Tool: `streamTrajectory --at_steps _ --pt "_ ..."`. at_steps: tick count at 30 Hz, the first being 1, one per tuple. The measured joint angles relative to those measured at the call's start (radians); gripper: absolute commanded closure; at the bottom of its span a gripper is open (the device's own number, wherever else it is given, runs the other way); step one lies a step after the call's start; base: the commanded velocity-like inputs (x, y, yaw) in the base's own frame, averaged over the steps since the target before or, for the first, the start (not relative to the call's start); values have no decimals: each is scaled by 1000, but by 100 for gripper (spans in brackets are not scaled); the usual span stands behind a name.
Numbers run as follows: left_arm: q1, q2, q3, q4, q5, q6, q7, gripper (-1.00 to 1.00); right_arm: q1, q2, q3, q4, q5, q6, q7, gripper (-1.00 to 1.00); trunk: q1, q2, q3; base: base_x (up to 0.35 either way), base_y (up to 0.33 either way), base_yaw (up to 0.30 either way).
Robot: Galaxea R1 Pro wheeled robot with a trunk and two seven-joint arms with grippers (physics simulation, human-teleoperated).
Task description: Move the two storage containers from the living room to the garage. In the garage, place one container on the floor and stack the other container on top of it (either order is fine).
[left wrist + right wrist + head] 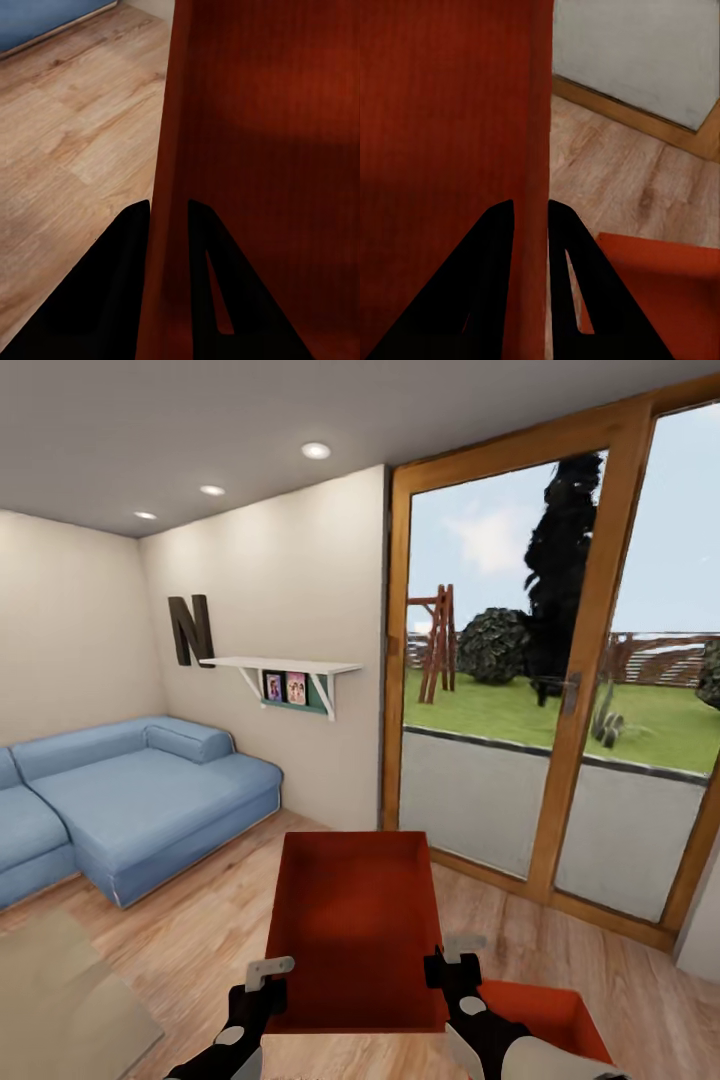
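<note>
- Where the wood floor (190, 930) meets the left wall, a blue sofa (130, 800) sits below a dark letter N (191, 628) and a white shelf (283, 665).
- The left gripper (268, 978) pinches the left wall of a red-orange bin (355, 925), one finger inside and one outside, jaws narrow on the thin wall.
- The bin is held up in front of the robot, open top facing the camera.
- The right gripper (447, 960) clamps the bin's right wall the same way.
- A second red-orange bin (550, 1015) lies on the floor, lower right.
- Wood-framed glass doors (560, 690) show a lawn outside.
</note>
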Motion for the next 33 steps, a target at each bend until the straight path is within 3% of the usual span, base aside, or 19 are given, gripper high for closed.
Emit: streamTrajectory --at_steps 33 --pt "0 0 -1 -1 1 -2 1 100 0 0 -2 -1 2 -2 0 100 0 0 0 0 0 300"
